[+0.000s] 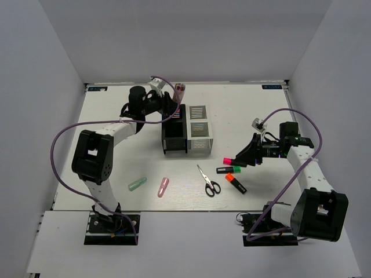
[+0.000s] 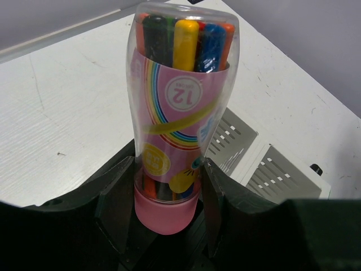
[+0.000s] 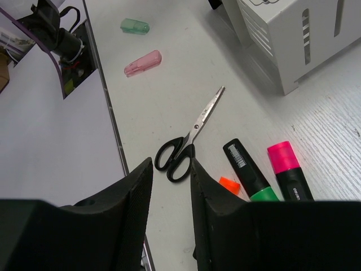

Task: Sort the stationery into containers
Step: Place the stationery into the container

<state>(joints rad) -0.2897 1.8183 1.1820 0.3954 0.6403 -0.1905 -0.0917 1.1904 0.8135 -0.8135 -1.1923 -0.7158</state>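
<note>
My left gripper [image 1: 174, 105] is shut on a clear tube [image 2: 175, 107] of coloured pens with a pink base, held upright over the black container [image 1: 173, 138]. The white-grey container [image 1: 199, 130] stands right beside the black one. My right gripper [image 3: 171, 164] hangs open with nothing between its fingers, above the table near the markers. The pink-ended marker [image 3: 289, 169], green-ended marker [image 3: 248, 168] and orange-ended marker [image 3: 228, 184] lie close together. Black-handled scissors [image 3: 189, 141] lie just ahead of the right fingertips.
A pink clip-like piece [image 1: 163, 186] and a pale-green pen [image 1: 137, 184] lie on the table in front of the left arm. White walls close the table in at the back and sides. A purple cable [image 1: 64, 136] loops off the left arm.
</note>
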